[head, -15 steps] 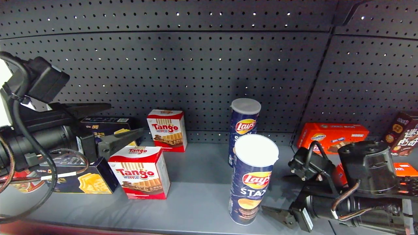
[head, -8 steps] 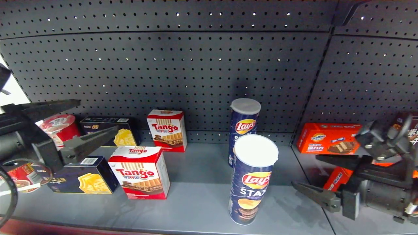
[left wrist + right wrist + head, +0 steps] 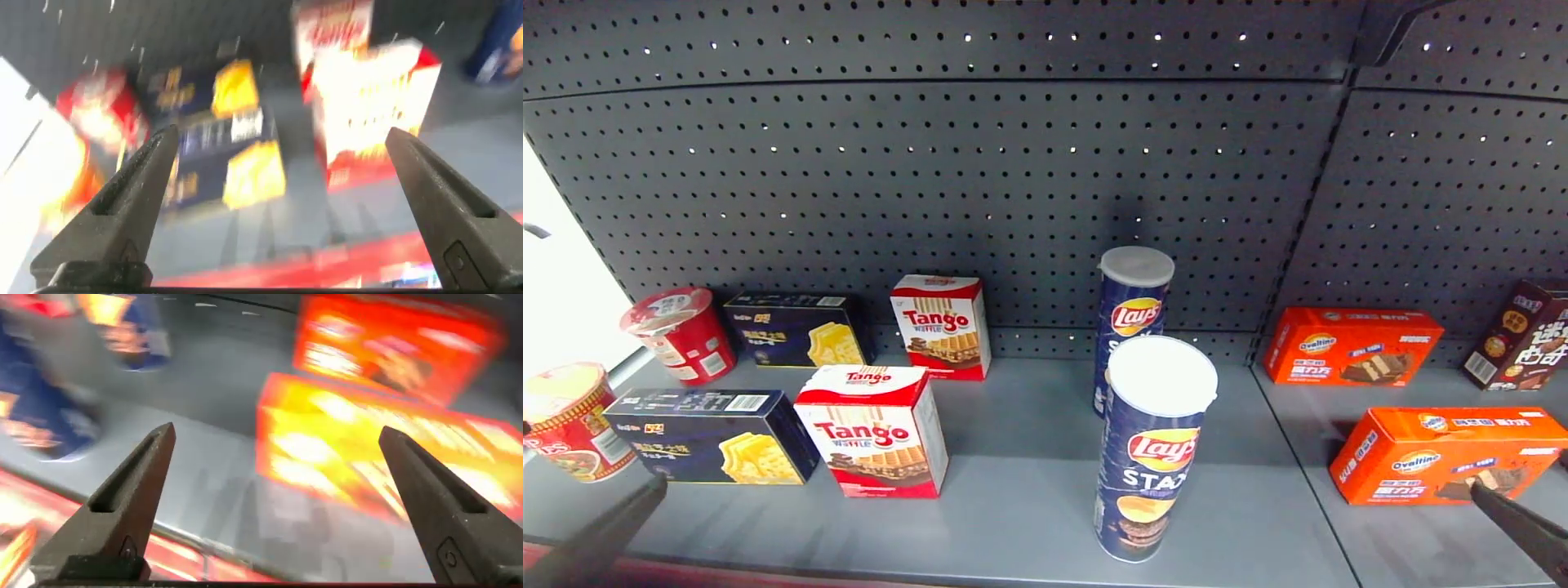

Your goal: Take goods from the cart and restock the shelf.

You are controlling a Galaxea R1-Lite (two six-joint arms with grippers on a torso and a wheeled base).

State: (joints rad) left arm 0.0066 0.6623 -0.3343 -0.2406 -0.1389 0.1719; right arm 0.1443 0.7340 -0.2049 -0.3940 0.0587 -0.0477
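Dark perforated pegboard (image 3: 931,163) backs a smooth grey metal shelf (image 3: 1029,490), where the goods stand in two rows. At the far left a yellow-lidded cup (image 3: 564,416) sits at the front, with a red foil-topped cup (image 3: 678,335) behind it. Just beside them lie two dark blue cartons: the front cracker box (image 3: 711,437), set at an angle, and the rear cracker box (image 3: 796,327) near the pegboard. Next come two glossy red-and-white cartons, the front wafer box (image 3: 874,433) and the rear wafer box (image 3: 941,325), both upright and apart. Near the middle stand two tall cylinders. The front chip can (image 3: 1156,457), with its white plastic lid, partly hides the rear chip can (image 3: 1134,318). Past a seam in the shelf, the rear orange box (image 3: 1352,345) and the front orange box (image 3: 1445,453) lie flat, and a brown carton (image 3: 1515,335) stands at the far right. In the head view one dark finger (image 3: 596,531) pokes in at the lower left before the shelf edge. Another finger (image 3: 1519,523) at the lower right overlaps the front orange box's corner. The left wrist view shows the left gripper (image 3: 279,135) with jaws spread wide and empty, facing the cracker and wafer boxes. The right wrist view shows the right gripper (image 3: 276,431) likewise spread and empty, facing the orange boxes.
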